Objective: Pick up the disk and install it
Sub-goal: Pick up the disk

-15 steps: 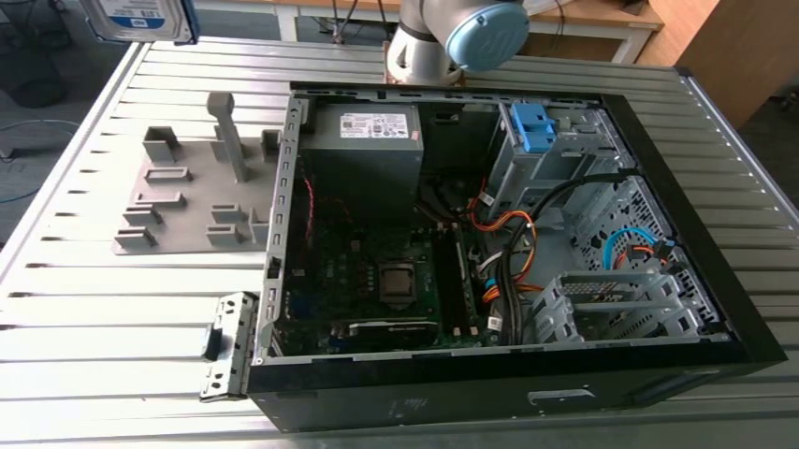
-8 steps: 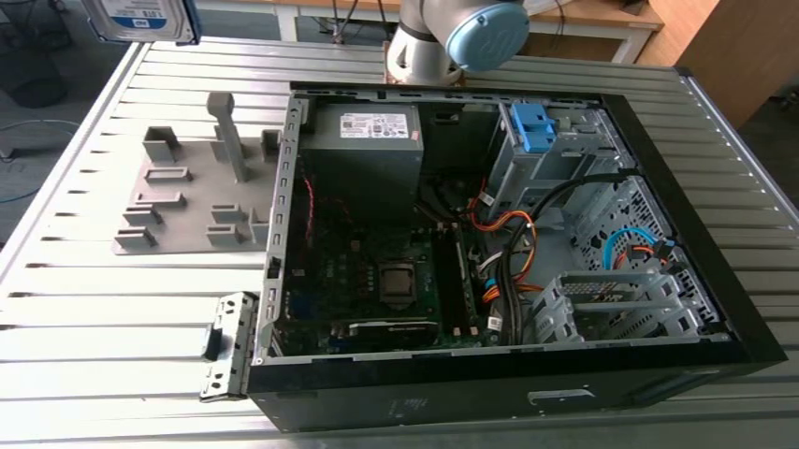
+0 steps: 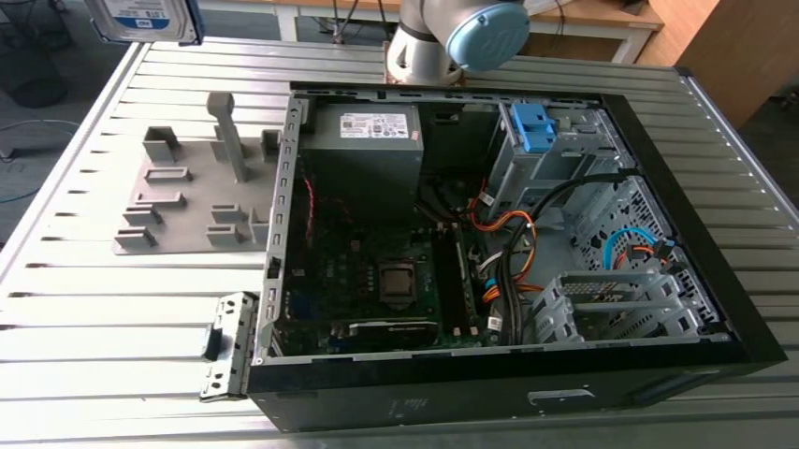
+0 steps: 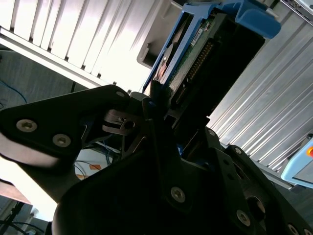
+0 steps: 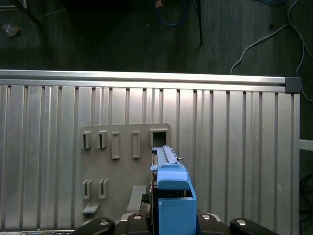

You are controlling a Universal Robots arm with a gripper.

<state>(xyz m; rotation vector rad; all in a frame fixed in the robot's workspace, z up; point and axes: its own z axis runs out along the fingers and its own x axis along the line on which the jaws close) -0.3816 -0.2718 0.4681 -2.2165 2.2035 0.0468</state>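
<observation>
Silver metal, flat and rectangular, with a white-and-blue label and a blue plastic bracket, the disk (image 3: 141, 19) hangs in open air at the exterior view's upper left corner, above the far edge of the ribbed aluminium table (image 3: 75, 309). In the second wrist view the black gripper (image 4: 163, 105) is clamped on the disk's end. In the first wrist view the disk sits over the grey slotted fixture plate (image 5: 122, 161). The open black computer case (image 3: 500, 393) holds a grey power-supply box (image 3: 362, 140), a green motherboard (image 3: 374, 271) and, at lower right, a metal drive cage (image 3: 624, 304).
</observation>
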